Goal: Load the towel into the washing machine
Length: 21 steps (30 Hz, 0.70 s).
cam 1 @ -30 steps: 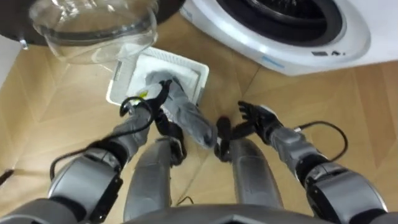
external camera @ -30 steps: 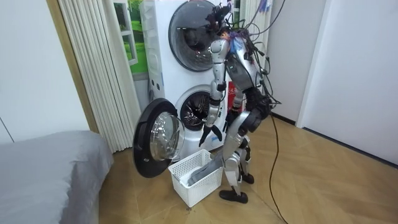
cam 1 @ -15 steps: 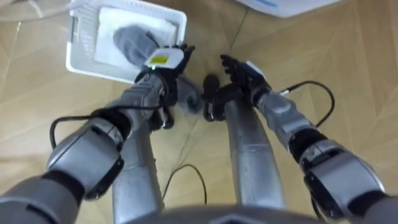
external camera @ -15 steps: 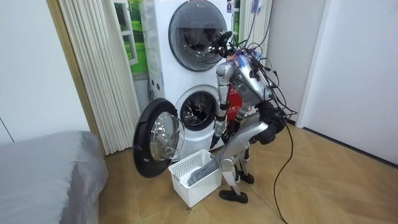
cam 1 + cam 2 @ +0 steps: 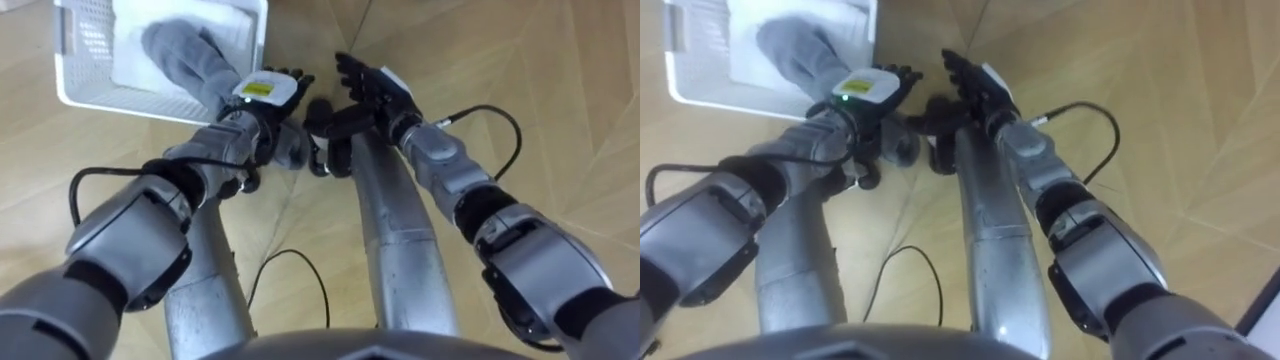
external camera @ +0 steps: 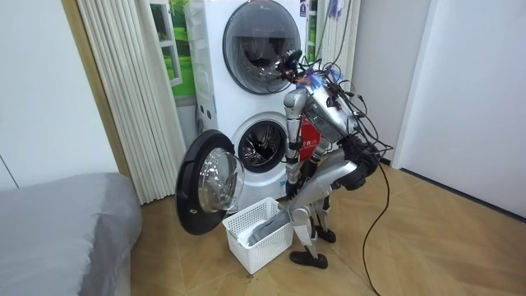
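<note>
Just beside the white basket [image 5: 100, 100], the left hand [image 5: 266, 90] and right hand [image 5: 368, 85] hang released, grasping nothing. The grey towel [image 5: 178, 52] lies in the basket.

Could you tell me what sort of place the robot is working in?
Likely a home laundry corner: an open front-loading washing machine, a white basket holding a grey towel, a bed nearby.

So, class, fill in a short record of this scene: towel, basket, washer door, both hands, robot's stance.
towel: grey, lying in the basket
basket: white, on the floor before the washer
door: open
left hand: open, close by the towel, holding nothing
right hand: open, empty
stance: bent forward over the basket
</note>
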Tool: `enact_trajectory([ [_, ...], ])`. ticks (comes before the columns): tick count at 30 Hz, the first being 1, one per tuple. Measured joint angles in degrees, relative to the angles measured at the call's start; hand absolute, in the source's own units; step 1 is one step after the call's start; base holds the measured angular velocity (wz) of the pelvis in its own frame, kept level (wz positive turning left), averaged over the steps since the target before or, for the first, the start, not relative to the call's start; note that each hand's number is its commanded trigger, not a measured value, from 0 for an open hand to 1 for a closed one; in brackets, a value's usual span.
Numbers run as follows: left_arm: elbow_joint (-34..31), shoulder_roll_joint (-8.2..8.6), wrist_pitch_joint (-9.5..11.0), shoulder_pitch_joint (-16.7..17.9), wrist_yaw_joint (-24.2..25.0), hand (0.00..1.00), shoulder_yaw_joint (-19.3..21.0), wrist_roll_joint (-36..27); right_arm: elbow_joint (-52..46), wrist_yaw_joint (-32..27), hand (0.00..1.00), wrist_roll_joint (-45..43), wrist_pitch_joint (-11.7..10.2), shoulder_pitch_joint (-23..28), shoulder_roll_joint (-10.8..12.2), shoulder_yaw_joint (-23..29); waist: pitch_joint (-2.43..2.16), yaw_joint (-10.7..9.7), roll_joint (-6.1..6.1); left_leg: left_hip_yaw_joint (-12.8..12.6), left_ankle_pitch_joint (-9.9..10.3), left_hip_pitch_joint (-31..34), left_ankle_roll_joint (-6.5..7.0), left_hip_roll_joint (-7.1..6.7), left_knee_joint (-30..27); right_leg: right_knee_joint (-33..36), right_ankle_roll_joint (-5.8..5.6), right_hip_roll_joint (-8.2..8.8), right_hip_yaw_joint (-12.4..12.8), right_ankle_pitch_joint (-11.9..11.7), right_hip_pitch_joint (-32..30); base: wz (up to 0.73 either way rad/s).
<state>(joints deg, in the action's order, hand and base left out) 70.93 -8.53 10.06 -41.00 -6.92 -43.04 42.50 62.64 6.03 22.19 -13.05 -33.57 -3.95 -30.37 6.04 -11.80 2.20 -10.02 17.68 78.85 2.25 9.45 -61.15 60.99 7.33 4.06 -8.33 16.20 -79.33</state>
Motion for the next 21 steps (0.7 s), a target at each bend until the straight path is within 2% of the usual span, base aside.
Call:
enact_trajectory([
  [4, 0.1, -0.22, 0.0, 0.1, 5.5, 1.0, -0.5, -0.3, 0.6, 0.6, 0.0, -0.2, 0.0, -0.8, 0.3, 0.3, 0.01, -0.6, 0.01, 1.0, 0.1, 0.4, -0.13, -0.2, 0.0, -0.4, -0.18, -0.05, -0.2, 0.1, 0.0, 0.0],
  [11, 0.7, -0.46, -1.3, -0.4, 11.1, 1.0, -3.4, -1.3, 2.3, 1.7, 0.0, 0.0, 0.3, -1.2, 1.4, 0.3, -0.02, -0.8, 0.04, 1.0, 0.0, -0.1, 0.0, -0.36, 1.1, -1.2, -0.3, 0.17, -0.4, 0.2, 0.6, 0.03],
  [14, 0.6, 0.17, -1.3, 0.9, 14.2, 1.0, -5.2, -1.8, 2.5, 2.0, 0.0, 0.0, 0.5, -0.2, 1.9, 0.2, -0.09, -0.9, 0.16, 0.7, -0.4, -2.2, -0.15, -0.96, 3.0, -2.5, -0.35, 0.49, -0.3, 0.2, 2.3, 0.07],
  [21, 0.9, 1.54, -1.3, 2.9, 16.0, 1.0, -6.6, -3.6, 6.2, 2.9, 0.0, 0.3, 1.2, 1.2, 1.9, 0.5, -0.15, -0.5, 0.14, 0.5, -0.4, -8.7, -0.18, -0.99, 6.4, -6.6, -1.04, -0.12, -0.3, -0.2, 9.1, -0.04],
])
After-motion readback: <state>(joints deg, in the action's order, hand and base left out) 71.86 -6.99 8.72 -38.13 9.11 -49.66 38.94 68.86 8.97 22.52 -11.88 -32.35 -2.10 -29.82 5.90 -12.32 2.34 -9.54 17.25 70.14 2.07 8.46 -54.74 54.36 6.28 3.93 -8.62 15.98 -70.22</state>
